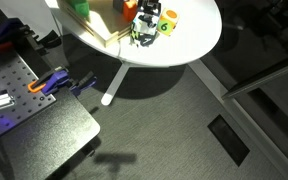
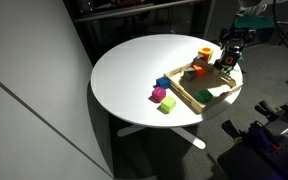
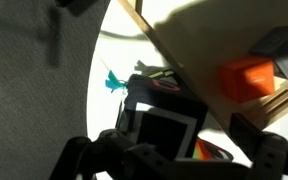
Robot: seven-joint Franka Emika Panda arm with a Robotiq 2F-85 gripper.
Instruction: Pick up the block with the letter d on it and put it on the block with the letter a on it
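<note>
In my wrist view the gripper straddles the block with the letter d, dark face, white square outline, marking too blurred to read, I cannot tell whether the fingers squeeze it, sitting beside the wooden tray, orange cube beyond, on the white table

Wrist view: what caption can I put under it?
The gripper straddles the black block with a white square outline, with an orange block nearby.

A round white table carries a wooden tray. Just beside the tray sit a blue cube, a magenta cube and a yellow-green cube. Inside the tray lies what looks like a green block.
</note>
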